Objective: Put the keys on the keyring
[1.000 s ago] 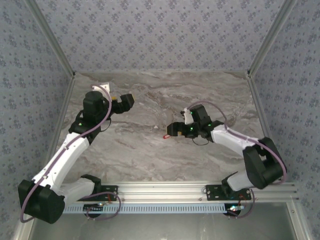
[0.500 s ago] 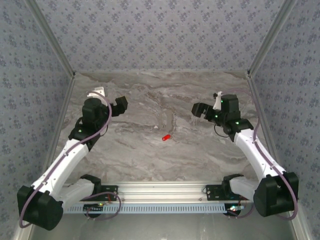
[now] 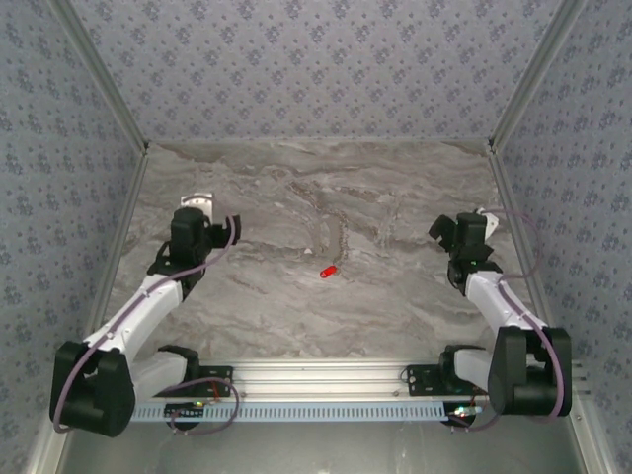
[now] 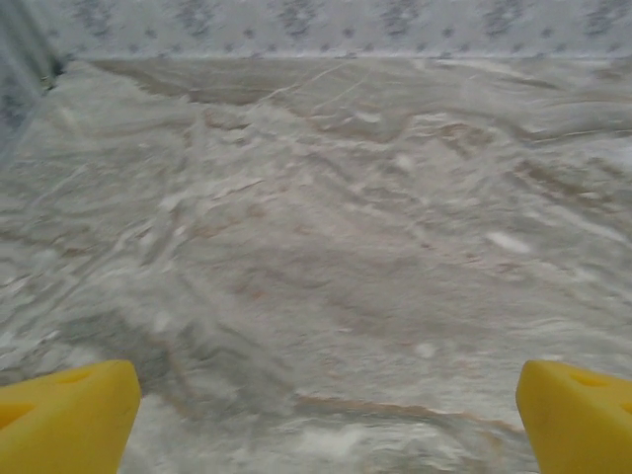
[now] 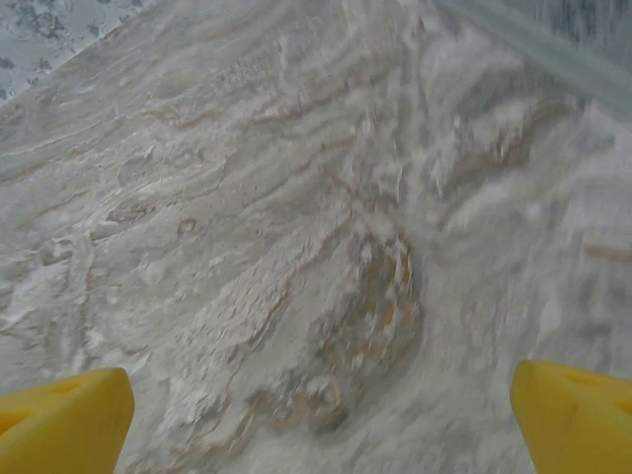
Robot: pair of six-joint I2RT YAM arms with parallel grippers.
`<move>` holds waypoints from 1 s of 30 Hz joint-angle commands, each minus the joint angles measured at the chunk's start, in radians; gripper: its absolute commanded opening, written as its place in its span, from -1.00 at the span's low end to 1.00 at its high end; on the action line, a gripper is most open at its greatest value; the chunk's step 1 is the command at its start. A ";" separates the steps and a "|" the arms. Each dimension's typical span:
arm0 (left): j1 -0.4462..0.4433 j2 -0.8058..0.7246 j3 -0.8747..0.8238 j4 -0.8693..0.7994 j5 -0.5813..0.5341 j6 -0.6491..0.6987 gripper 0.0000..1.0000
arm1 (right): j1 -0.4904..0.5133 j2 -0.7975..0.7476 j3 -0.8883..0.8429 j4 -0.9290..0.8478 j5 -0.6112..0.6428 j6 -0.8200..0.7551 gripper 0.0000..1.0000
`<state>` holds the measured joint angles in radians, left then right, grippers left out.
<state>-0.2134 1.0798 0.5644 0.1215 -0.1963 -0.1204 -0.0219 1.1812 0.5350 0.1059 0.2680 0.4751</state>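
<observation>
The keys (image 3: 328,269), a tiny red piece with a small metal bit, lie on the marble table near its middle. A faint thin grey line that may be the keyring (image 3: 339,240) runs up from them; it is hard to tell from the marble veins. In the top view my left gripper (image 3: 221,230) is far to the left of the keys and my right gripper (image 3: 443,230) far to the right. In the left wrist view the left gripper (image 4: 326,420) is open over bare marble, its yellow fingertips (image 4: 69,415) wide apart. The right gripper (image 5: 321,420) is open too, with nothing between its fingertips (image 5: 573,415).
The marble table (image 3: 276,306) is walled by patterned panels at the back and both sides, with metal posts (image 3: 99,89) in the corners. A metal rail (image 3: 326,380) carrying the arm bases runs along the near edge.
Both arms have drawn back from the middle toward their own sides. The right gripper has moved away from the keys, which stay on the table.
</observation>
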 commanded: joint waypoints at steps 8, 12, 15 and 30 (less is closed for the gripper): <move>0.234 0.134 -0.174 0.425 0.080 0.057 0.96 | 0.019 0.142 -0.077 0.419 -0.052 -0.431 1.00; 0.281 0.247 -0.193 0.559 0.166 0.082 0.96 | 0.022 0.213 -0.069 0.500 -0.095 -0.479 1.00; 0.320 0.295 -0.148 0.533 0.240 0.039 0.96 | 0.021 0.233 -0.097 0.524 -0.088 -0.459 1.00; 0.275 0.457 -0.154 0.700 0.329 0.111 0.95 | -0.021 0.371 -0.177 0.814 -0.222 -0.436 1.00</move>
<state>0.0689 1.5337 0.3901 0.7872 0.1356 -0.0254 -0.0372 1.5433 0.3367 0.8684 0.0734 0.0498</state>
